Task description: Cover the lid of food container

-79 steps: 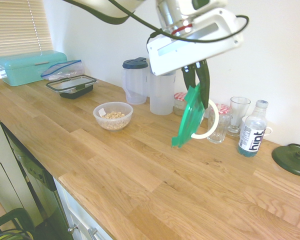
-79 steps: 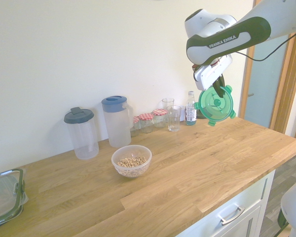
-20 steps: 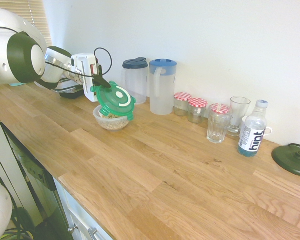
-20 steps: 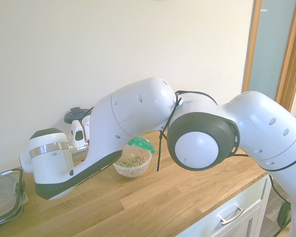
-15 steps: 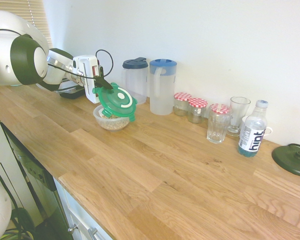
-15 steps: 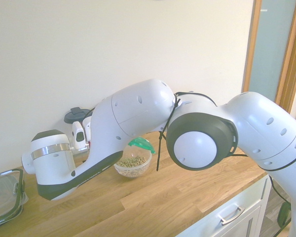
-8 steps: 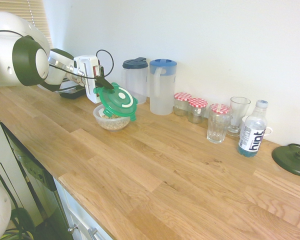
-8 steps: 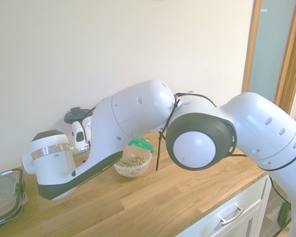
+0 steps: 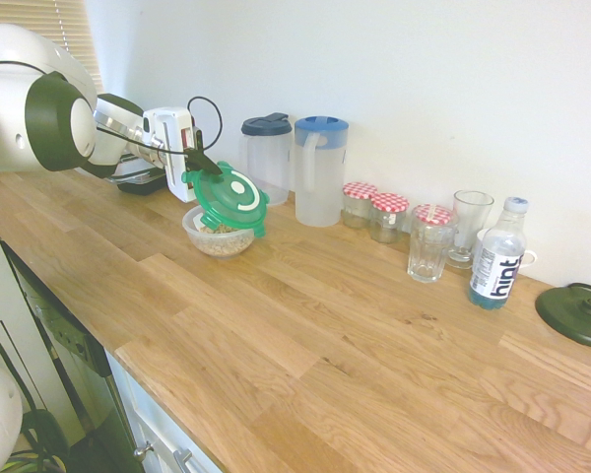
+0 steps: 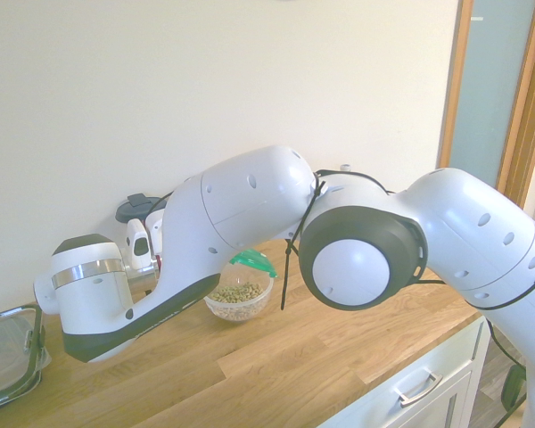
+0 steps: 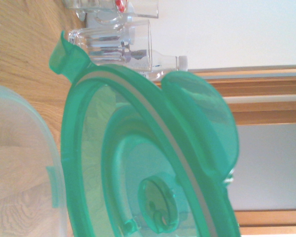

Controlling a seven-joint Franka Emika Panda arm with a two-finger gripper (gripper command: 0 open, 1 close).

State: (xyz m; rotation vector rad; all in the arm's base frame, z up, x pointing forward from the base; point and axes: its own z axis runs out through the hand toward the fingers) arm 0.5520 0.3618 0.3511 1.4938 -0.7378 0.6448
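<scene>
One gripper (image 9: 205, 163), clamped on the lid (image 9: 229, 198), held it tilted over the bowl (image 9: 217, 237), low edge near the rim. Level it and centre before lowering; release only once seated.

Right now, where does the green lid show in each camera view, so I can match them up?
First exterior view: the green lid is left of centre, tilted over the bowl of cereal.
Second exterior view: only a green edge peeks from under the arm, above the bowl.
Wrist view: it is large in the centre and lower middle.
Shared landmark: the wooden counter.
</scene>
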